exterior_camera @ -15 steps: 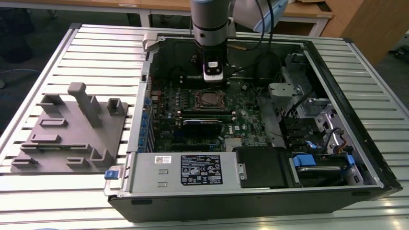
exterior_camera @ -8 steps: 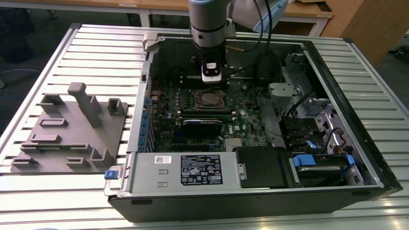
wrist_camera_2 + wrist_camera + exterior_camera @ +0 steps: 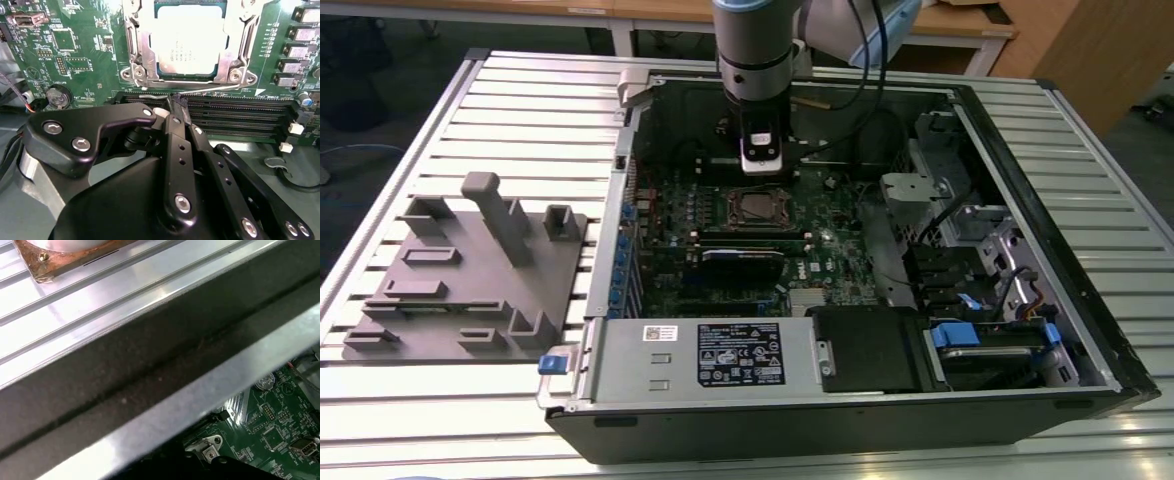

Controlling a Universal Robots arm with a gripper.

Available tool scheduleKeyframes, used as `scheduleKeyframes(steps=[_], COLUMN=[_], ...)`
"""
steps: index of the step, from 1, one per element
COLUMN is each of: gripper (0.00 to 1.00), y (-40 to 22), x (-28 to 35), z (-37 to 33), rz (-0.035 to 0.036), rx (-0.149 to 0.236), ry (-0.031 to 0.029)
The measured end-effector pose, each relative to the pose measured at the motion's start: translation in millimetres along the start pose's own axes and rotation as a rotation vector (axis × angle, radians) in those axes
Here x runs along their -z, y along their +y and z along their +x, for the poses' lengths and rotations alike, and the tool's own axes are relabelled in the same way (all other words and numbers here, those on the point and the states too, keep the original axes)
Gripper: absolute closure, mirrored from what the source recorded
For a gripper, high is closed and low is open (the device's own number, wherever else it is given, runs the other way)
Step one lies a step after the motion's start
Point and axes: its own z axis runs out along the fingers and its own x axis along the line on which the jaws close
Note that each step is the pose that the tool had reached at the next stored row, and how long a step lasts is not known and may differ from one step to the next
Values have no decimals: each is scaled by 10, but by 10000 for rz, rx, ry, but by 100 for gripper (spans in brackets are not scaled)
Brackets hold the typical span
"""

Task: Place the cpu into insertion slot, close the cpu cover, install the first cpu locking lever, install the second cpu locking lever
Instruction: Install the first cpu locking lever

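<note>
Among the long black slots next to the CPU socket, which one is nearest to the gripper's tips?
The first slot, the one closest to the cpu: the gripper ends at it, while the other slots run under its fingers.

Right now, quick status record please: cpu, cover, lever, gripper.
cpu: seated in the insertion slot, metal top showing
cpu cover: down over the cpu, its window framing the chip
wire lever: lies along the slot's edge on the gripper's side; latched or not cannot be told
gripper: fingers together, tips at the wire lever
arm: reaches down into the open computer case
</note>
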Motion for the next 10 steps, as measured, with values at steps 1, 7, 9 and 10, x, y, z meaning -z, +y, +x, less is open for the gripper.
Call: scheduleKeyframes(steps=[1,7,9,10], gripper=[90,90,90,90], y=[-4,-15,-16,-17], x=[1,0,-5,-8], z=[-3,-9,-9,-9], rz=[0,5,4,5], rx=[-6,-36,-55,-65], ry=[-1,-7,-12,-14])
